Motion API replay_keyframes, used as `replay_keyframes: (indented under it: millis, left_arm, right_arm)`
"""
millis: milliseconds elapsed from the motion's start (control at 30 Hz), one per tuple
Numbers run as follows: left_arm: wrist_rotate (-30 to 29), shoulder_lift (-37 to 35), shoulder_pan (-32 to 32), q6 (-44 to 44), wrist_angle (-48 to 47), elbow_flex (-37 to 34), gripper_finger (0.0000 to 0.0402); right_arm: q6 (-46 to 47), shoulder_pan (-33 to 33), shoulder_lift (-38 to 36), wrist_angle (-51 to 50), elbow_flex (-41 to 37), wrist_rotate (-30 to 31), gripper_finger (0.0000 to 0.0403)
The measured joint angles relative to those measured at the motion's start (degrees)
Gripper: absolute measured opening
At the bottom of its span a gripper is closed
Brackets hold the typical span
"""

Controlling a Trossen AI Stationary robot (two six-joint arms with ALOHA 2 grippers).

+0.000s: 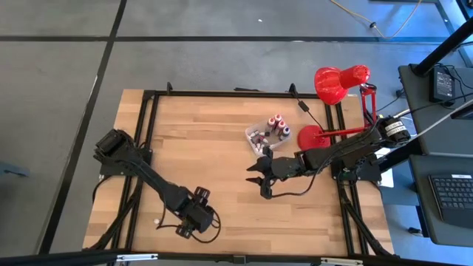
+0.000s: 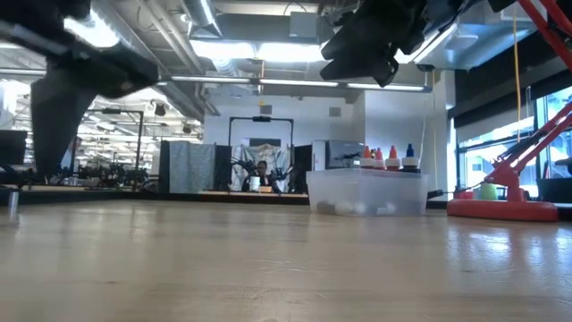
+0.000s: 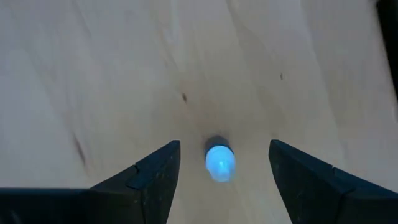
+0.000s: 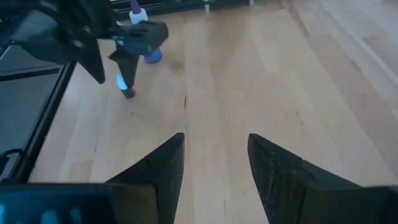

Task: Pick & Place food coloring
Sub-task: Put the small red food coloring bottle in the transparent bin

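A tiny pale blue food coloring bottle (image 3: pixel 219 163) stands on the wooden table (image 1: pixel 214 140) between the open fingers of my left gripper (image 3: pixel 225 144), which points down over it near the table's front left (image 1: pixel 194 220). The fingers stand on either side of it, apart from it. Several more food coloring bottles (image 1: pixel 276 125) with red and dark caps stand in the clear plastic tub (image 1: pixel 260 134) toward the back, a little right of the middle. My right gripper (image 1: pixel 259 179) hangs open and empty over the table's middle, just in front of the tub.
A red desk lamp (image 1: pixel 340 80) stands with its round base (image 1: pixel 313 137) to the right of the tub. A black frame (image 1: pixel 148 125) runs round the table. Bare wood lies between the two grippers. In the low view a person (image 2: pixel 261 172) shows far back in the room.
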Motion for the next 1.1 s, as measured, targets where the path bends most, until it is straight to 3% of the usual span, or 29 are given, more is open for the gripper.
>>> replay_keyframes:
  millis: [333, 1100]
  left_arm:
    - [0.6, 3.1, 0.0, -1.7, -0.4, 0.0, 0.0202]
    - [0.9, 3.1, 0.2, -1.7, -0.4, 0.2, 0.0063]
  right_arm:
    - [0.6, 0.1, 0.0, 0.1, 0.0, 0.1, 0.0179]
    - [1.3, 0.0, 0.0, 0.1, 0.0, 0.1, 0.0179]
